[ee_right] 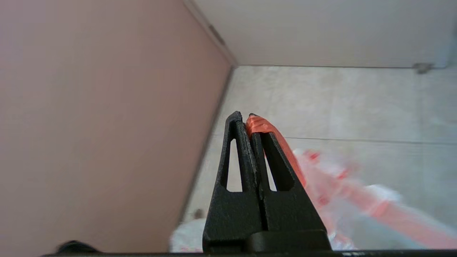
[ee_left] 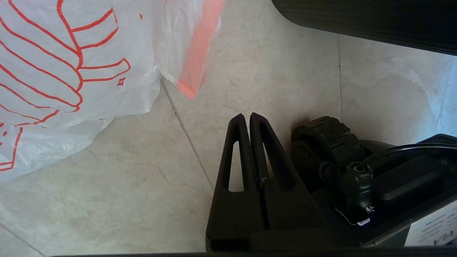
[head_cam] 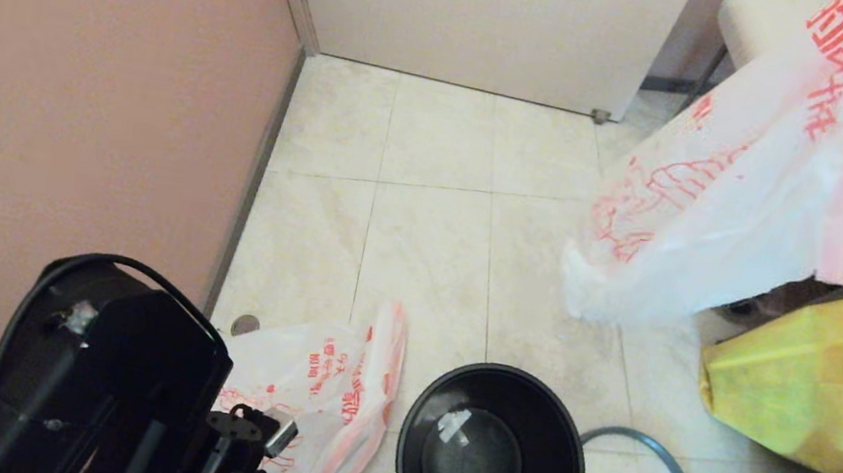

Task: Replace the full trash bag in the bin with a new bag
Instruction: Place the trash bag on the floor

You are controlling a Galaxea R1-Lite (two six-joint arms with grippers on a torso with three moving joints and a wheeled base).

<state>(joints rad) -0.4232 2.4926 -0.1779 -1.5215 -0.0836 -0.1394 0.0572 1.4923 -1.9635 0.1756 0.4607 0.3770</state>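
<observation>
The round black plastic bin (head_cam: pixel 491 462) at six o'clock stands empty. The lumpy white red-printed full bag (head_cam: pixel 314 390) lies at its nine o'clock. The right gripper (ee_right: pixel 246 117), pinched tight, holds the limp new bag (head_cam: pixel 730 185) aloft at two o'clock, lining left. The left gripper (ee_left: pixel 246 117) is closed, empty.

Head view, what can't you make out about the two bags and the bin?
New bag: top cut off by head view's upper edge; blurred in right wrist view.
Full trash bag: lower corner hidden by left arm; contents unreadable.
Bin: near rim cut off by bottom edge.
</observation>
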